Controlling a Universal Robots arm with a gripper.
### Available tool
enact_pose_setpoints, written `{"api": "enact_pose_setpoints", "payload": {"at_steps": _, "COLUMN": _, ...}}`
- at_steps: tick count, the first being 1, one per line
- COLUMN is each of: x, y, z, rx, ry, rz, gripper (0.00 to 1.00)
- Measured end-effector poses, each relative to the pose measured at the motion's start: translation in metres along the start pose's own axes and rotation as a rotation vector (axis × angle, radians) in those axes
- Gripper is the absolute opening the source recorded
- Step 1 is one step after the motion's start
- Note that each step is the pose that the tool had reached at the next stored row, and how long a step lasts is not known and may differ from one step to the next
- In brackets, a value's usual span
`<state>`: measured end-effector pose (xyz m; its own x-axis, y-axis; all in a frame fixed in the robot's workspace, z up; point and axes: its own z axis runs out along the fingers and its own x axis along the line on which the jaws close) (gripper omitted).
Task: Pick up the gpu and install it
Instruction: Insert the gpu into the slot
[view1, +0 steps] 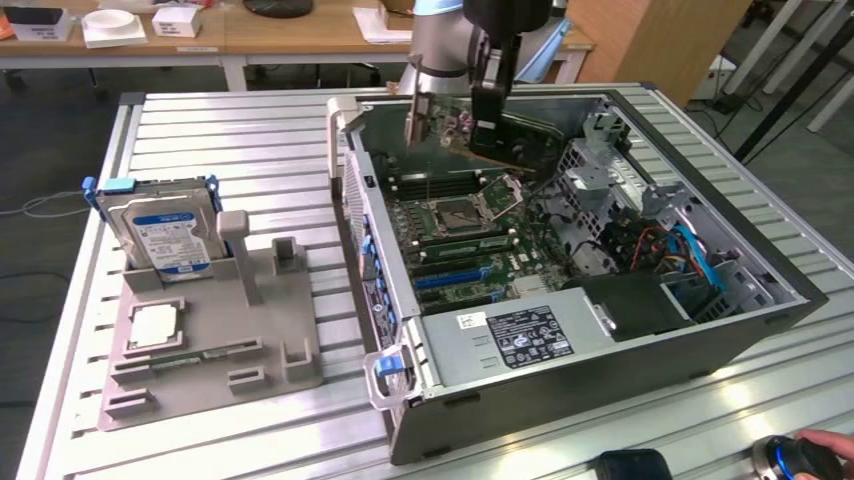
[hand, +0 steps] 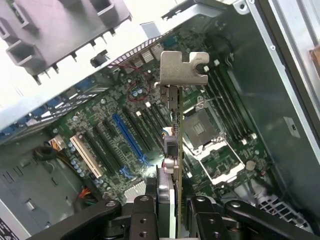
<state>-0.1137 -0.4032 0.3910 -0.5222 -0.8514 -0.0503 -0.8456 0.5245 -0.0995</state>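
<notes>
Tool (hand: 173, 206) clamps gpu (hand: 173, 147) above motherboard (hand: 102, 107).

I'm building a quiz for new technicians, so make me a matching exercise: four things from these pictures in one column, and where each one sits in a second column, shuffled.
Things
1. gpu
2. hard drive
3. silver chip
4. blue slot

Places
A. lying flat on the grey holder
B. on the board inside the case
C. gripped in the hand, over the open case
D. standing upright in the grey holder

Pairs: 1-C, 2-D, 3-A, 4-B
</notes>
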Motion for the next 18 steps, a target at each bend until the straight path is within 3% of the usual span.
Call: {"api": "enact_pose_setpoints", "payload": {"at_steps": 18, "x": 0.0002, "y": 0.0003, "z": 0.0035, "rx": -0.0160, "ry": -0.0196, "rz": -0.225, "gripper": 0.30}}
